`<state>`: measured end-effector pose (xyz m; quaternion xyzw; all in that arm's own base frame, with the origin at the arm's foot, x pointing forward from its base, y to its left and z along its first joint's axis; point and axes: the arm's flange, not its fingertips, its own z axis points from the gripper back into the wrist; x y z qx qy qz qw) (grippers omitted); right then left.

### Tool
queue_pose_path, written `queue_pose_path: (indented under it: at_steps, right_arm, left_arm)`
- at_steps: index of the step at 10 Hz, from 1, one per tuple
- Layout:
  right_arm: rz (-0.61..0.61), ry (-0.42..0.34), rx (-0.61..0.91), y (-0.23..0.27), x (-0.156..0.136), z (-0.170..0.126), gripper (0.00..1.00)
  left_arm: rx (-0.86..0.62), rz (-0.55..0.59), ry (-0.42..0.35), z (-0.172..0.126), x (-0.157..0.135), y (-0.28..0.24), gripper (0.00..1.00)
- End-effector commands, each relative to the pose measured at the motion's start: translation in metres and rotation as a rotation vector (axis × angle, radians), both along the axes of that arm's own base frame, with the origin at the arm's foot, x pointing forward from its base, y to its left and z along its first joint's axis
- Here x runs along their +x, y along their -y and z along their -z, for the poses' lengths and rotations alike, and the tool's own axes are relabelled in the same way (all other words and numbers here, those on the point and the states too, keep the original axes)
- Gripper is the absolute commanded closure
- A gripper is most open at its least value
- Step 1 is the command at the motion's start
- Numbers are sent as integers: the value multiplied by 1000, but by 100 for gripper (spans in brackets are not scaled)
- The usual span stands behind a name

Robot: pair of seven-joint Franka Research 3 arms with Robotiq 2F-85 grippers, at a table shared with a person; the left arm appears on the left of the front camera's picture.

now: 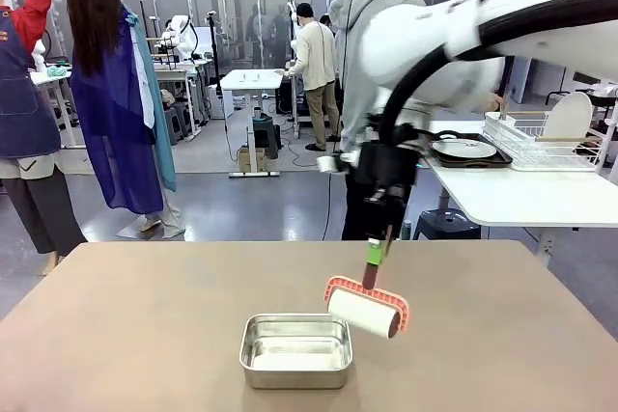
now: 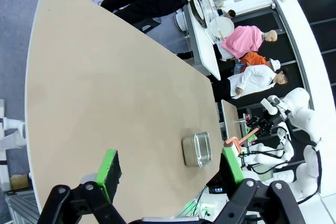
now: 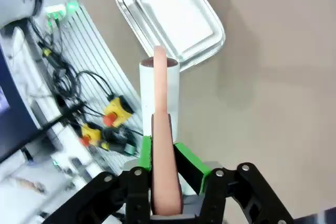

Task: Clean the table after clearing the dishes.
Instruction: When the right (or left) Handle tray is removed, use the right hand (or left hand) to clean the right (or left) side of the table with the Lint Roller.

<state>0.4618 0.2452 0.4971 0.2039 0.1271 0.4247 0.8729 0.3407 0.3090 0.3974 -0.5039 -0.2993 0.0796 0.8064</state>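
1. My right gripper (image 1: 375, 254) (image 3: 161, 153) has its jaws drawn in narrow, the green pads (image 3: 186, 162) pressing both sides of the coral handle of a lint roller (image 1: 365, 312) (image 3: 159, 93).
2. The handle runs straight out from between the fingers. The white roll sits crosswise at its far end inside a coral frame.
3. The roll hangs low over the table (image 1: 145, 315) (image 3: 273, 51), just beside the right rear corner of the pan (image 1: 295, 374) (image 3: 219, 38). I cannot tell whether it touches the tabletop.
4. My left gripper (image 2: 170, 165) stands wide open with nothing between its pads, high above the table (image 2: 105, 87).
5. The pan is silver and rectangular, sits near my edge of the table, and shows only its bare shiny floor. From my left wrist it is small and distant (image 2: 197, 149).
6. The dishes are on the white side table (image 1: 521, 198) to the right. One plate (image 1: 463, 149) lies flat on a dark tray (image 1: 483, 162).
7. A white dish rack (image 1: 541, 153) beside the tray holds another plate upright (image 1: 568, 115).
8. A person (image 1: 372, 36) in a grey hoodie stands at the far side.
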Motion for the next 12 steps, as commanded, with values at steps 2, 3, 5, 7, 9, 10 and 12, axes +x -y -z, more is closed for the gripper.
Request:
queue_pose_path:
  at_steps: [2,3,5,7,9,10,12]
  right_arm:
    - [517,13,299,59,-38,48,100]
    - [607,24,321,75,-43,56,100]
    - [745,22,371,105,-47,75,100]
    - [704,-34,351,114,-33,76,100]
    - [704,-34,351,114,-33,76,100]
    - [704,-34,351,114,-33,76,100]
    - [713,-21,362,116,-38,81,77]
  left_arm:
    - [2,13,-7,-1,-4,-1,4]
    - [2,13,-7,-1,-4,-1,4]
    - [2,13,-7,-1,-4,-1,4]
    - [2,13,-7,-1,-4,-1,4]
    - [2,13,-7,-1,-4,-1,4]
    - [2,13,-7,-1,-4,-1,4]
    - [2,13,-7,-1,-4,-1,4]
